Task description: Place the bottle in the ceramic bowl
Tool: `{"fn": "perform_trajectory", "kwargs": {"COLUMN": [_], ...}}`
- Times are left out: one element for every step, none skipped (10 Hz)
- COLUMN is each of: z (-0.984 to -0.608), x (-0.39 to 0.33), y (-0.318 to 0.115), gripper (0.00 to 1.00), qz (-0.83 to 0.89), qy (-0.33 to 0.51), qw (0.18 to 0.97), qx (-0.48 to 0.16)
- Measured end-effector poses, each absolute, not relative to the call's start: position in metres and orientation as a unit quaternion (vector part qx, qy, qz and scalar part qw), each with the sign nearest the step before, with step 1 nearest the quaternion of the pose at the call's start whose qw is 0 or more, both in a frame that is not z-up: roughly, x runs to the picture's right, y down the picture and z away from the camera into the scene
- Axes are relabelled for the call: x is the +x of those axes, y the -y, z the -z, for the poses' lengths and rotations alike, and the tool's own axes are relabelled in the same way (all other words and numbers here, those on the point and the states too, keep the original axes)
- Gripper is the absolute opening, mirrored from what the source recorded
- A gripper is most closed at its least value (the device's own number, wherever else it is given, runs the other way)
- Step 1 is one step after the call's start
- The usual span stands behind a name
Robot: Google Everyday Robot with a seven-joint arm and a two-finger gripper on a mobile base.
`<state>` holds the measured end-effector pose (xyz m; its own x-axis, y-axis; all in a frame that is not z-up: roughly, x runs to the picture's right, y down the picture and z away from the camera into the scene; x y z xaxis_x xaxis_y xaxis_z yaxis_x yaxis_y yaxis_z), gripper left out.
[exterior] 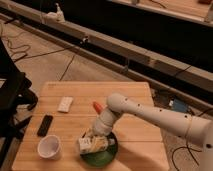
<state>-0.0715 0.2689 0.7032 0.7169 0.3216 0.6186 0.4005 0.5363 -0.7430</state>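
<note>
Wooden table [135,97] held the green ceramic bowl [102,155]. The gripper [92,136] hung low over it. The bottle [92,144] lay sideways in the bowl, right under the gripper.

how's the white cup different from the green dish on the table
The small white cup is pale and deep-walled; the shallow green glazed dish is dark, flat and wider. The cup looks empty and stands apart near the table's left front corner; the dish holds the whitish labelled bottle, with the gripper right over it. Both are round and sit on the wooden table.
</note>
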Motion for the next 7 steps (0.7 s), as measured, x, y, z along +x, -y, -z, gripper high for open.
{"fn": "perform_trajectory", "kwargs": {"z": [-0.7029,-0.7025,-0.7025,-0.7026,-0.7023,-0.7021,-0.7014], "x": [-0.0716,-0.0718,-0.0722,-0.0729,-0.073,-0.073,-0.0734], "y": [-0.269,-0.2693,-0.2692,-0.2696,-0.2696,-0.2702,-0.2696], "gripper": [0.63,0.74,0.79,0.8,0.8,0.8,0.8], "qz": [0.023,0.023,0.022,0.022,0.022,0.022,0.021], "qy": [0.375,0.375,0.375,0.376,0.377,0.378,0.382], "qw": [0.792,0.792,0.792,0.792,0.792,0.791,0.791], "qx": [-0.481,-0.481,-0.481,-0.48,-0.48,-0.48,-0.477]}}
